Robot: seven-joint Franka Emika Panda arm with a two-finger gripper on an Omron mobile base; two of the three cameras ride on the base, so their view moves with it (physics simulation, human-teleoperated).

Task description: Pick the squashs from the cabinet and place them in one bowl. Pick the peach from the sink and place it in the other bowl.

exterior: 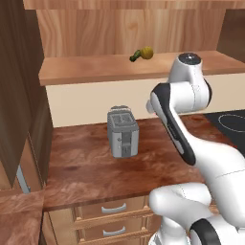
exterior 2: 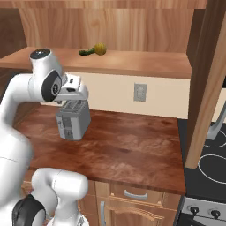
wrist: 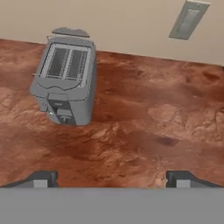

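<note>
Two squashs lie touching on the cabinet shelf: a rounded yellow one and an elongated dark green one. My gripper is open with nothing between its fingertips. It points down at the wooden counter, well below the shelf and beside the grey toaster. The bowls, the peach and the sink are out of view.
The toaster stands on the counter under the shelf. A wall outlet sits well to the right of it. Dark cabinet doors stand open at the left and right. A black stovetop borders the counter on the right.
</note>
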